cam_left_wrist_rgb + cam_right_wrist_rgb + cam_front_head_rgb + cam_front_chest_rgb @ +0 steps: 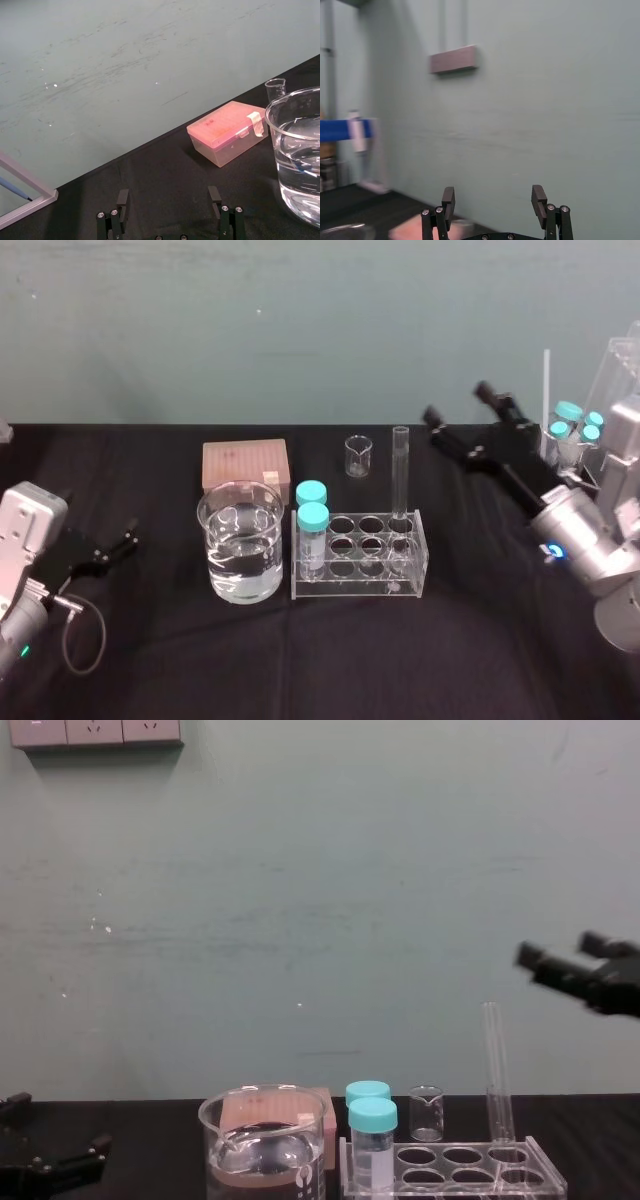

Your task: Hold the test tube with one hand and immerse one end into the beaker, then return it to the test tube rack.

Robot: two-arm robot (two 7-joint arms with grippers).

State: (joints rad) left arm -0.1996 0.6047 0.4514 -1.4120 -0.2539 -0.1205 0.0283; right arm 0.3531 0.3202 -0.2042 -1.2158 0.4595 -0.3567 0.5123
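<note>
Glass tube stands upright in a back corner hole of the rack, beside the water-filled beaker; grasp, dip and return all appear yet to do. Right gripper hangs raised to the tube's right, fingers apart and empty. Left gripper sits low at far left, also spread.

Chest view: beaker base and test tube rack foot cut by lower edge; pink box mostly hidden behind beaker. Right gripper blurred, its arm cut by right edge. Left wrist view: beaker cropped at right edge, tiny beaker base hidden behind its rim. Right wrist view: blue-and-white object too blurred to identify.
</note>
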